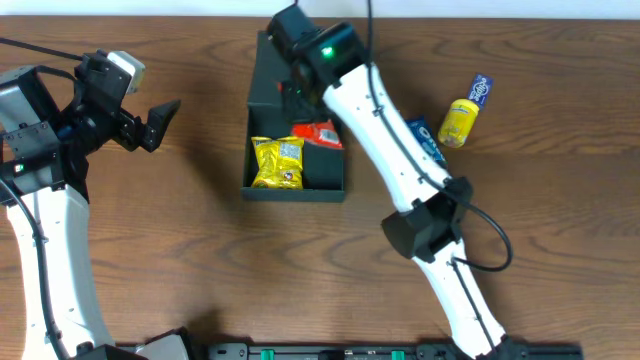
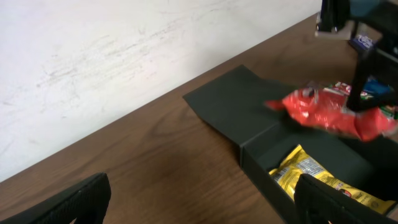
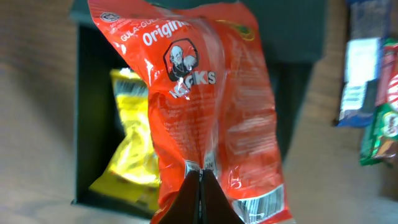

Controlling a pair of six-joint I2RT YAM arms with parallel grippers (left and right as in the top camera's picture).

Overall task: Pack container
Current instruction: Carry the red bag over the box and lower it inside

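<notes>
The dark container (image 1: 262, 190) sits at the table's centre with its flat lid (image 1: 268, 75) open toward the back. A yellow snack packet (image 1: 277, 162) lies in its left half and also shows in the left wrist view (image 2: 323, 180) and the right wrist view (image 3: 134, 149). My right gripper (image 3: 200, 174) is shut on a red snack packet (image 3: 199, 93) and holds it over the container's right half (image 1: 318, 133). My left gripper (image 2: 199, 199) is open and empty, left of the container (image 2: 261, 155).
On the table right of the container lie a yellow packet (image 1: 460, 122), a small blue packet (image 1: 481, 89) and a blue packet (image 1: 428, 138) partly under the right arm. More packets show at the right edge of the right wrist view (image 3: 373, 93).
</notes>
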